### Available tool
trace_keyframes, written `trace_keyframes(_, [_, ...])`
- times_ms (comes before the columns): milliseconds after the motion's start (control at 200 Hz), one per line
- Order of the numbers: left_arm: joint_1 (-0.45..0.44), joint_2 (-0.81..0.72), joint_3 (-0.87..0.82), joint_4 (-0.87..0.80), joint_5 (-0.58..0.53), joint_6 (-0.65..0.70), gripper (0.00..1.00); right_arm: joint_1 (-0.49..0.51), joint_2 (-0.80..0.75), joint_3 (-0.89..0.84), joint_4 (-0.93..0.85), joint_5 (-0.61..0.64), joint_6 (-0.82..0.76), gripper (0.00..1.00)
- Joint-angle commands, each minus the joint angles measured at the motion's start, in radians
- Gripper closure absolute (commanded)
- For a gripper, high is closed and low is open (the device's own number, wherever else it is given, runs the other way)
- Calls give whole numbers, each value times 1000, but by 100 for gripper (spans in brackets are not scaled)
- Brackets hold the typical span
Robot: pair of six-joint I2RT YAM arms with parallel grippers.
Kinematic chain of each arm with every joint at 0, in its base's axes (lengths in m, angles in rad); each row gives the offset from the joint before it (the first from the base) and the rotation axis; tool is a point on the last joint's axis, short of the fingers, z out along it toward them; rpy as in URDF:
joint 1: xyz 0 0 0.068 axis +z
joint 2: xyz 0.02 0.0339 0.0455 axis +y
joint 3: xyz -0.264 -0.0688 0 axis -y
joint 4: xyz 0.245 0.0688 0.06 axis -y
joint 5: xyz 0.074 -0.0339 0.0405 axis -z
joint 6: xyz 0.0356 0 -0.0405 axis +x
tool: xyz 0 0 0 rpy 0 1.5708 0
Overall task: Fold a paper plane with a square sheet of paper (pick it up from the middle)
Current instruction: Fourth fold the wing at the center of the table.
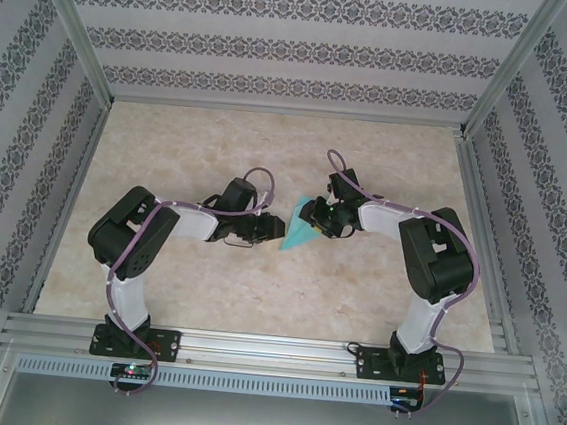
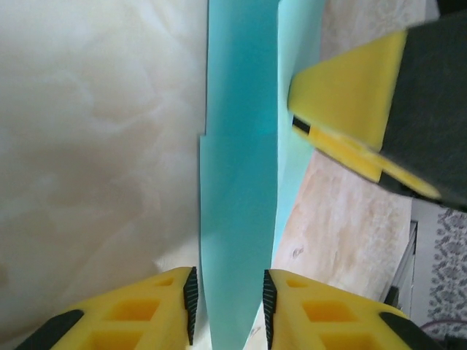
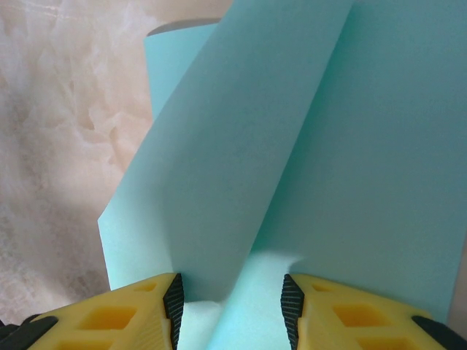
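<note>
The turquoise paper [image 1: 298,234], folded into a narrow pointed shape, sits at the table's middle between the two arms. My left gripper [image 1: 268,229] reaches it from the left, my right gripper [image 1: 316,220] from the right. In the left wrist view a long folded strip of the paper [image 2: 239,182] runs between the left gripper's [image 2: 228,306] parted pads, and a yellow finger [image 2: 350,95] of the right gripper touches its far flap. In the right wrist view the paper [image 3: 292,146] rises as a V-shaped fold between the right gripper's [image 3: 232,306] parted pads.
The marbled beige tabletop [image 1: 268,161] lies inside patterned walls and a metal frame [image 1: 261,346]. Both arm bases stand on the near rail. Free room lies behind and to both sides of the paper.
</note>
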Motion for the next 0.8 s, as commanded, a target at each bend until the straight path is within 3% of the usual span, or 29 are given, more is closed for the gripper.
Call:
trace_keyframes(0, [-12,-26,15,-45,28,47,71,10,50,-6,-77,59,-24,56])
trace_keyframes(310, [-16,-26,7,13,55,35,72,14,64,1,-76,55,-21,56])
trace_keyframes(550, [-16,-103,-44,49,-40,51,72,15,67,1,-81,56,-19,56])
trace_keyframes(799, [-39,-41,6,23,26,53,72,15,78,5,-83,53,-18,56])
